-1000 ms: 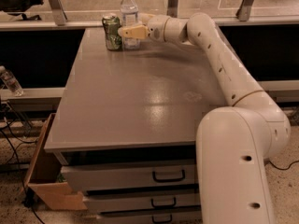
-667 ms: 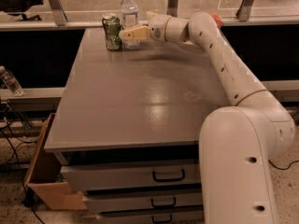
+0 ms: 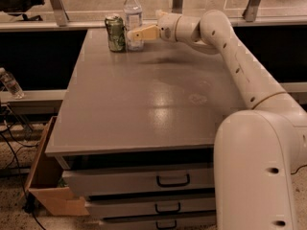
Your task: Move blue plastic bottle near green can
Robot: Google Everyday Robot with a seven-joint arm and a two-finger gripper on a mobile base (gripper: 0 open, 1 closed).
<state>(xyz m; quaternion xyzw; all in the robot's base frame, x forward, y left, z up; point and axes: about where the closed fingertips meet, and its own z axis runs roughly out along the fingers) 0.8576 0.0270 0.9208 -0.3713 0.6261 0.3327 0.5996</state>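
Compared with one second before, almost nothing has changed. The blue plastic bottle (image 3: 133,14) stands upright at the same spot near the far edge of the grey table (image 3: 144,109), and the green can (image 3: 115,32) stands upright just beside it on the left, so close that they seem to touch. The gripper (image 3: 139,33) has moved slightly to the right, low against the bottom part of the bottle, on its right and front side. The claw is open and does not grip the bottle. The white arm (image 3: 230,56) also sits slightly differently in the picture.

The bottle has a white cap and a wrap label in blue and white, but the writing on it cannot be read. The can shows pale markings on green, and these are not readable either.

Under the table top are drawers (image 3: 139,181) with dark handles. A cardboard box (image 3: 45,188) stands on the floor at the left, and a small clear bottle (image 3: 10,84) is on a ledge further left.
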